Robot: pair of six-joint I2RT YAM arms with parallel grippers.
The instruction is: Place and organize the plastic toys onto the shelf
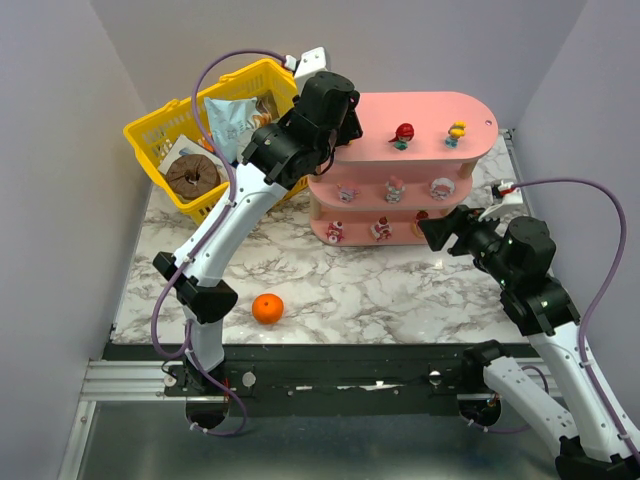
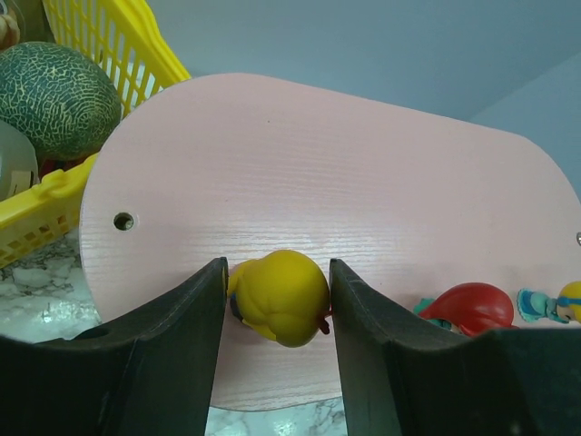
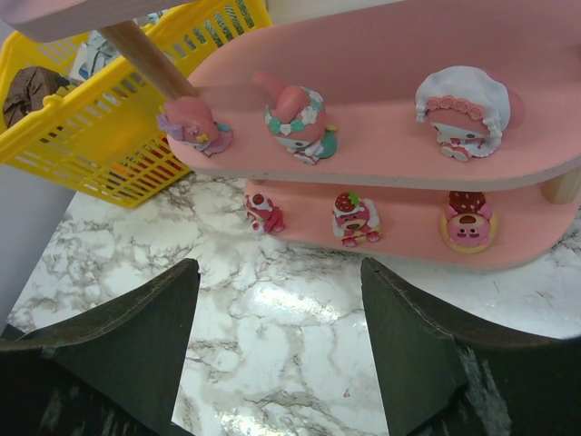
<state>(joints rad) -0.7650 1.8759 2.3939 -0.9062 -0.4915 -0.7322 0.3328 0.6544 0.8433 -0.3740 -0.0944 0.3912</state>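
Top view: left gripper (image 1: 340, 130) is hanging over the left end of the shelf (image 1: 430, 115), its wrist hiding what lies beneath. Two toys are standing on the top board, a red figurine (image 1: 403, 134) and a yellow-and-blue figurine (image 1: 456, 132). Three more are sitting on the middle tier and about three on the bottom tier. Right gripper (image 1: 440, 232) is hovering high over the marble table (image 1: 350, 280), just beside the shelf's right end. Orange ball (image 1: 267, 308) is lying well apart, yellow basket (image 1: 150, 135) behind left. Left wrist view: yellow toy (image 2: 281, 295) is sitting at the near edge of the top board, between the dark fingers (image 2: 182, 318), which are flanking it very closely. Cannot tell whether they are pinching it or just clear of it. Right wrist view: the right gripper's fingers (image 3: 136, 336) are standing wide apart with nothing between, facing the two lower tiers and their six small figures. Judgement: the step in hand is setting the yellow toy on the top tier. Next move is calling for the jaws to part clear of it, then a straight lift away so the figure is not tipped off the edge.
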